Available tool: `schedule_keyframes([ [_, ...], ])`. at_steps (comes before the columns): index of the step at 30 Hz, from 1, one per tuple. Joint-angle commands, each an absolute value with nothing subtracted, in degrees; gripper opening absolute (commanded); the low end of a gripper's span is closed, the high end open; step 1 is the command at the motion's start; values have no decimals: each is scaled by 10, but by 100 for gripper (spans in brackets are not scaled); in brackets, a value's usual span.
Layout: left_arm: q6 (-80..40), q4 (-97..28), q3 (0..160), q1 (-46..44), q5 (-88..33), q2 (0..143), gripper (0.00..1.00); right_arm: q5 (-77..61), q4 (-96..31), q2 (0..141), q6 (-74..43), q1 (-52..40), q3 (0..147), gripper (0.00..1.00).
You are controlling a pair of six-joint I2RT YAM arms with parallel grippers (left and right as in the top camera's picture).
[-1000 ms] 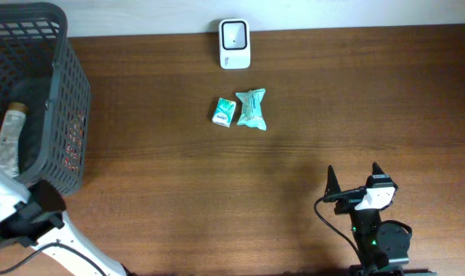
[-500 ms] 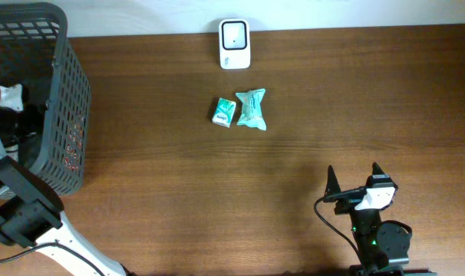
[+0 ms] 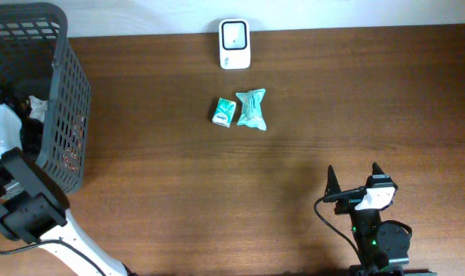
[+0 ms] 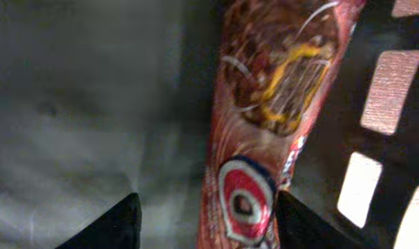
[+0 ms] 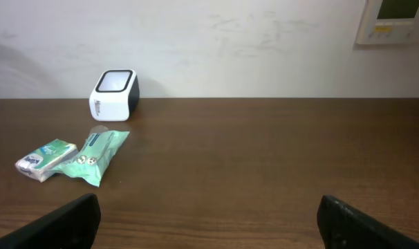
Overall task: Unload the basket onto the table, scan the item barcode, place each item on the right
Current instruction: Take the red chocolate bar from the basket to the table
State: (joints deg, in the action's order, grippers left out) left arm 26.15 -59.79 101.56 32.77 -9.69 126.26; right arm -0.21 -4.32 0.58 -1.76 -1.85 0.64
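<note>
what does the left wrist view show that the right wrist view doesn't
Only left wrist: a red snack packet inside the dark mesh basket, between the open fingers of the left claw. Only right wrist: the white scanner, a small green pack and a teal pouch on the wooden table, with the right claw open and empty. Shared: only each claw's dark fingertips at the bottom edge.

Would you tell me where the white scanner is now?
Overhead, the white scanner stands centrally at the table's far edge, just beyond the two teal packets.
</note>
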Motion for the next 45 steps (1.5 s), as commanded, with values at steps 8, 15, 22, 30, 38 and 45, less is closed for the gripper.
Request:
schedule_keyframes([
  [8,135,-580,1016,303,29,1259,0,2,-46,2,-24,-15,3,99],
  [15,-37,-614,1243,303,-98,1187,0,2,-46,2,-24,-15,3,99],
  [22,-216,-603,1404,291,-360,1055,0,2,-46,2,-24,-15,3,99],
  [30,-182,-692,1316,45,-229,1028,0,2,-46,2,-24,-15,3,99],
  [38,-186,-634,1082,-121,-110,1138,0,2,-46,2,-24,-15,3,99],
  [45,-236,-528,1058,-164,-9,1263,0,3,-46,2,-24,-15,3,99],
])
